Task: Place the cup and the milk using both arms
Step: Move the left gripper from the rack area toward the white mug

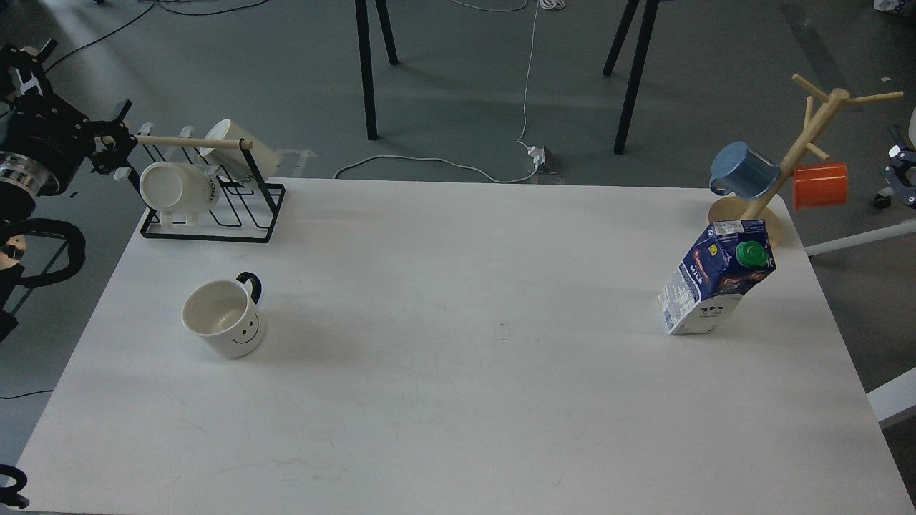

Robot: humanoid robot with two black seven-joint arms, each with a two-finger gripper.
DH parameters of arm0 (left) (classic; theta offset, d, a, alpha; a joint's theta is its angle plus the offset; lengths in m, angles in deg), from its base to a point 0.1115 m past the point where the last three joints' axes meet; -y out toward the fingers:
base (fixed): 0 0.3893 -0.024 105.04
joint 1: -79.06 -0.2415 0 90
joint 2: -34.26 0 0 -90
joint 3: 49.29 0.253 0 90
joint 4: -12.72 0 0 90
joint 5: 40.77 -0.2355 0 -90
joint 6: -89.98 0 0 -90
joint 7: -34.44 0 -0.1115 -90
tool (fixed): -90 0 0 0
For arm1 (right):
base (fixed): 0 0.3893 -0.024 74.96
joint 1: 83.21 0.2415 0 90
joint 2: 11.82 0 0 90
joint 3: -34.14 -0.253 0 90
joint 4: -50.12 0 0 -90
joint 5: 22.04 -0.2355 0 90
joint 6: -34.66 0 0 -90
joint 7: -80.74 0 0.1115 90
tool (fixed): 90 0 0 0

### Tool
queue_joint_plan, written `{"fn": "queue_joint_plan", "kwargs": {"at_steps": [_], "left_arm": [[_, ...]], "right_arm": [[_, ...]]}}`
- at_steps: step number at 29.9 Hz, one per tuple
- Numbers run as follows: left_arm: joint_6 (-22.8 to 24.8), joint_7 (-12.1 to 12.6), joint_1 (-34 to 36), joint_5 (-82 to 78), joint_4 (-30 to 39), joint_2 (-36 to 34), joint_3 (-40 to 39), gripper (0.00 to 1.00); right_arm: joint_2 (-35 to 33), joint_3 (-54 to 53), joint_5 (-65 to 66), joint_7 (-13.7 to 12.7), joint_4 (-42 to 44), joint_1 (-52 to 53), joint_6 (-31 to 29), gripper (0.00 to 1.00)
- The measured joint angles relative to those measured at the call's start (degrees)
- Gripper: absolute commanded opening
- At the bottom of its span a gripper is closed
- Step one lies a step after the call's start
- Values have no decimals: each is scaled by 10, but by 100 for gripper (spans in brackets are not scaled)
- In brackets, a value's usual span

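The cup (223,320), a white mug with a black handle and a smiley face, stands upright and empty on the left part of the white table (458,400). Over on the right stands the milk (717,286), a dark blue and white carton with a green cap, also upright. My left arm comes in at the far left edge, off the table. Its gripper (113,145) is dark and small beside the mug rack, well behind the cup and touching neither task object. Its fingers cannot be told apart. My right gripper is out of view.
A black wire rack (215,207) with a wooden rod holds two cream mugs at the table's back left corner. A wooden mug tree (801,154) with a blue mug (744,170) and an orange mug (821,185) stands at the back right, just behind the milk.
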Motion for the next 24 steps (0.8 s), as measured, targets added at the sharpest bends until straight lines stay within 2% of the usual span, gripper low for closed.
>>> {"fn": "queue_joint_plan", "kwargs": {"at_steps": [5,18,21,24], "left_arm": [[0,-13,-2,-1,0,-5,2,100],[0,-18,5,-2,-30,-10,2,100],[0,-37,7,-2,-36,-13,1,100],[0,-76,7,-2,-37,-16,2,100]], "right_arm": [[3,1,0,1,1,0,0,99],[5,-5,3,1,4,0,0,99],[5,-6,3,1,4,0,0,99],[5,-6,3,1,4,0,0,99]]}}
